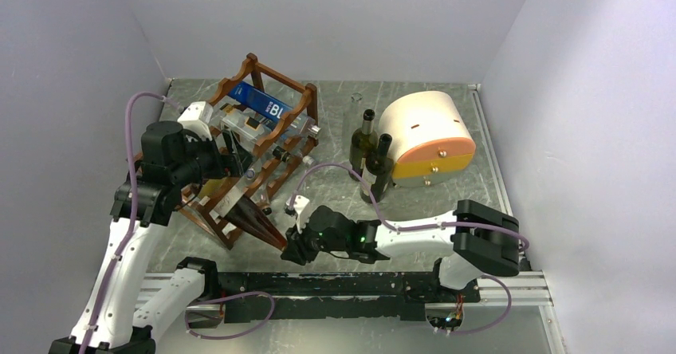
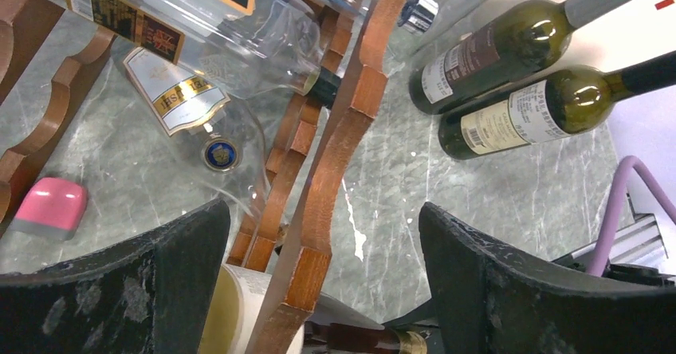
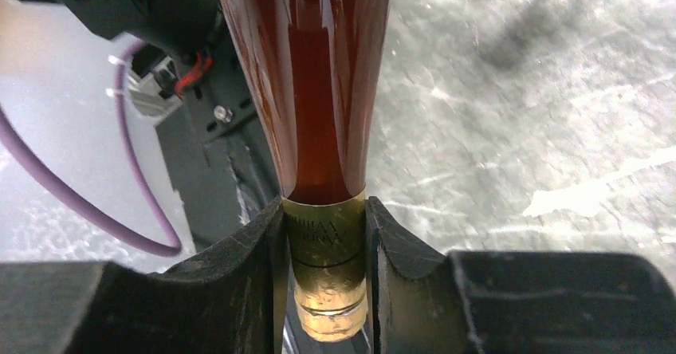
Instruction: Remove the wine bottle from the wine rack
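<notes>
Grey marbled worktop (image 1: 335, 131) filled the floor of a pale-walled enclosure. The wine rack (image 2: 351, 123) stood on its left half, tipped at an angle, with clear bottles (image 2: 179, 99) and a blue-labelled bottle (image 1: 259, 103) in its upper tiers. At the rack's left side the left pincer (image 2: 323, 206) was released, its jaws spread wide to either side of one wavy rail without visibly touching the wood. I judged it was placed there to steady the rack while a bottle was drawn out. At the rack's lowest tier the wine bottle (image 1: 255, 222), dark reddish-amber, lay on its side with its neck pointing toward the near right and its base seemingly not yet clear of the rails. The right pincer (image 3: 325, 242) was clenched on the gold foil at the end of that neck, a hold suited to pulling along the bottle's length. Right of the rack two green bottles (image 1: 378, 175) stood upright close together, and just beyond them lay a cream-and-orange drum-shaped box (image 1: 422, 123).
</notes>
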Action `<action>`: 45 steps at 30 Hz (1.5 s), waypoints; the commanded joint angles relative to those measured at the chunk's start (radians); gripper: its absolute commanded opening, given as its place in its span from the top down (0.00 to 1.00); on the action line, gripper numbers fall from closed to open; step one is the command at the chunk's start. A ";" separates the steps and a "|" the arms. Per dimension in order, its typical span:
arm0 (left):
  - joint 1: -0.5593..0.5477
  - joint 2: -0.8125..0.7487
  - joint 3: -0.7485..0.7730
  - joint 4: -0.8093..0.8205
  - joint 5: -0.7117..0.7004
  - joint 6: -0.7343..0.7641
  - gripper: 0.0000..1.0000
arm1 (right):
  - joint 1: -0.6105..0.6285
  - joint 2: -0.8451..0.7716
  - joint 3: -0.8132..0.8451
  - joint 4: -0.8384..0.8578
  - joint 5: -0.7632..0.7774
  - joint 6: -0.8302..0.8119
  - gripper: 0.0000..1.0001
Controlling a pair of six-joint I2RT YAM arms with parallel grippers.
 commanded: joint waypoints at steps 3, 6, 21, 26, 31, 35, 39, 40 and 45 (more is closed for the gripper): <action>0.004 0.000 -0.023 0.001 -0.042 -0.007 0.11 | -0.020 -0.026 0.009 -0.155 0.206 -0.086 1.00; 0.004 -0.002 -0.035 0.014 -0.040 -0.015 0.12 | -0.019 -0.016 0.011 -0.156 0.247 -0.122 1.00; 0.003 -0.001 0.012 -0.027 -0.063 0.018 0.08 | -0.017 0.089 -0.036 0.008 0.299 -0.144 1.00; 0.004 0.000 0.002 -0.014 -0.051 0.017 0.08 | -0.017 0.093 -0.070 0.015 0.302 -0.104 1.00; 0.005 0.003 -0.016 0.022 -0.011 0.000 0.09 | -0.006 0.157 0.039 -0.075 0.290 -0.087 1.00; 0.004 0.005 -0.013 0.014 -0.016 0.006 0.09 | -0.001 0.190 0.081 -0.087 0.291 -0.085 0.97; 0.005 -0.003 -0.026 0.020 -0.010 0.003 0.09 | -0.001 0.223 0.113 -0.096 0.307 -0.090 0.84; 0.004 -0.004 -0.031 0.020 -0.010 0.002 0.10 | -0.001 0.228 0.118 -0.096 0.314 -0.091 0.81; 0.004 -0.009 -0.056 0.040 0.013 -0.012 0.12 | -0.001 0.242 0.158 -0.110 0.322 -0.110 0.68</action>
